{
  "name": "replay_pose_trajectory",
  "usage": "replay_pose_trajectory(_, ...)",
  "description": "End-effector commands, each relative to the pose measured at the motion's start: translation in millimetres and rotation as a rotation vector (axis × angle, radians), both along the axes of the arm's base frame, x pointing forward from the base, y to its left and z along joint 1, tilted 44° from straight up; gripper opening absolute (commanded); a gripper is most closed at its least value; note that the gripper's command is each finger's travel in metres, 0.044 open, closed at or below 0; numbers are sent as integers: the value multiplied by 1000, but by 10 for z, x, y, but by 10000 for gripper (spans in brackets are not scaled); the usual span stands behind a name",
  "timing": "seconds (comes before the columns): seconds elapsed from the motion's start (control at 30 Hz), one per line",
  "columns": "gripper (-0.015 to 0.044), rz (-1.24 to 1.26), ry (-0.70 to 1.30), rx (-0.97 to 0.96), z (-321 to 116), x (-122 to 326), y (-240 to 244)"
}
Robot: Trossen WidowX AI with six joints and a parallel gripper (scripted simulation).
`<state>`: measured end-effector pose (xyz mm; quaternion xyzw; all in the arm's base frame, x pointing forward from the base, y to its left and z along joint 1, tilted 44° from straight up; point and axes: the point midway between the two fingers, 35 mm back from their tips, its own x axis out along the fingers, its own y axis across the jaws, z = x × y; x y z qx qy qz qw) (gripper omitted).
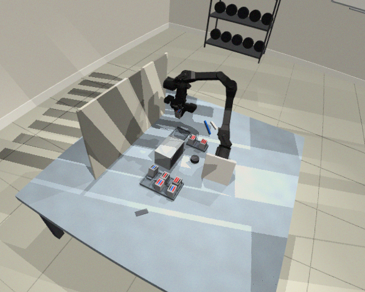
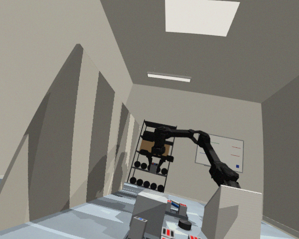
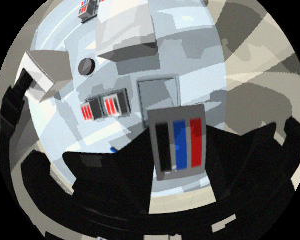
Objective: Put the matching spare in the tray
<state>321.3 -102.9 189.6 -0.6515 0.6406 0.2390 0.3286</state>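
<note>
While our gripper hangs raised above the bench, it is closed on a grey spare, whose face shows 3 bars: black, blue and red. From the tray, we see the gripper toward 12 o'clock in the top view. The spare is up in the air, outside the tray, and we haven't let go.

A grey box sits at 7 o'clock from the tray; a small rack holding 2 red-striped blocks is at 4 o'clock. At 6 o'clock from the box, a larger rack carries 5 blocks. We have a black disc between 3 and 4 o'clock from the box, and a blue pen at 1 o'clock from the small rack. We cannot read the mounted unit's code.
</note>
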Motion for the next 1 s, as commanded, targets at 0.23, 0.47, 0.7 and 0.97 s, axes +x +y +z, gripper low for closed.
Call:
replay_pose_trajectory(0.23, 0, 4, 7, -14, 67, -86, -121)
replay_pose_trajectory(0.47, 0, 4, 6, -12, 12, -64, -168)
replay_pose_trajectory(0.7, 0, 3, 6, -11, -43, -43, -215)
replay_pose_trajectory(0.97, 0, 3, 6, -9, -106, -23, -271)
